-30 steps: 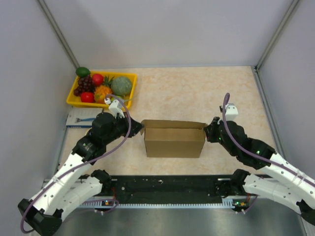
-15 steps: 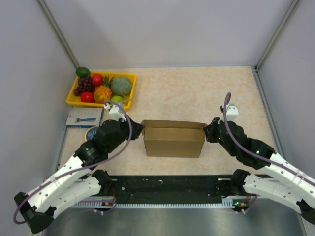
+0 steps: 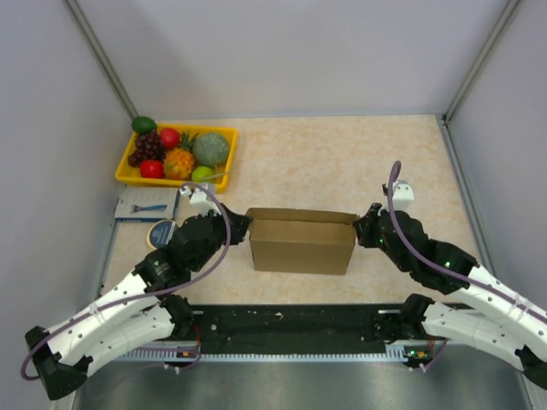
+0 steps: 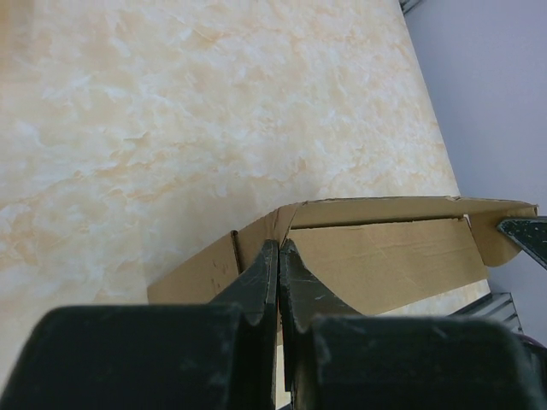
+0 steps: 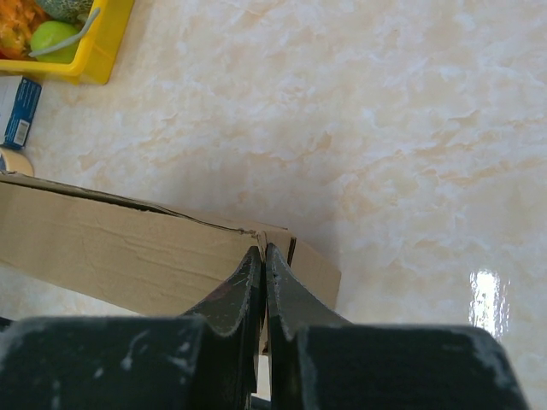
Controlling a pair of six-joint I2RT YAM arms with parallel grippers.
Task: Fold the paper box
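Bearing paper box (image 3: pixel 302 246), marbled table (image 3: pixel 342 162) between grey walls (image 3: pixel 291 51)

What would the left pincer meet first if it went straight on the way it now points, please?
The plain brown cardboard box: the left pincer sits right at its end corner, seemingly pinching the cardboard, so there is no free way ahead.

No legible text, label or number on anything.
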